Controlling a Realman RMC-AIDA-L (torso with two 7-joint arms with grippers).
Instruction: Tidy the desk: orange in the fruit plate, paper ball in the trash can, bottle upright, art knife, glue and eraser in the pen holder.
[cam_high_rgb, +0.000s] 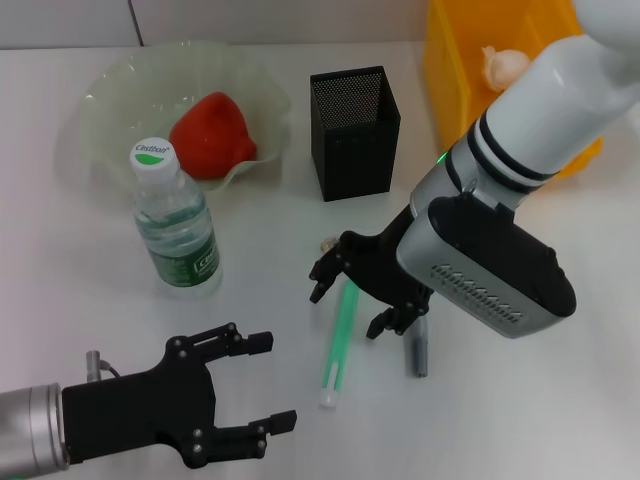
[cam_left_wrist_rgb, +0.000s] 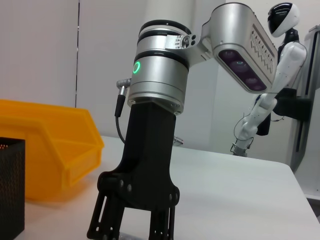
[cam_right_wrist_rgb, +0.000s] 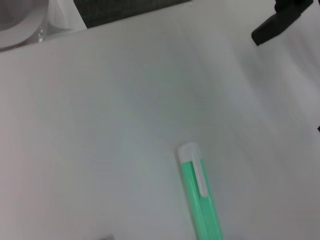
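Fingers spread, the right gripper (cam_high_rgb: 350, 296) hovers low over a green-and-white tool (cam_high_rgb: 338, 347), probably the art knife, lying on the desk (cam_high_rgb: 520, 400) beside a grey stick (cam_high_rgb: 419, 352). The left gripper (cam_high_rgb: 272, 383) rests open nearby. The bottle (cam_high_rgb: 175, 222) stands upright; the orange (cam_high_rgb: 210, 135) sits in the fruit plate (cam_high_rgb: 110, 90), the paper ball (cam_high_rgb: 503, 64) in the trash can (cam_high_rgb: 455, 70), beside the pen holder (cam_high_rgb: 354, 131).

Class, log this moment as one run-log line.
right end effector: open over green pen | left end effector: open, idle | orange: in fruit plate | bottle: upright
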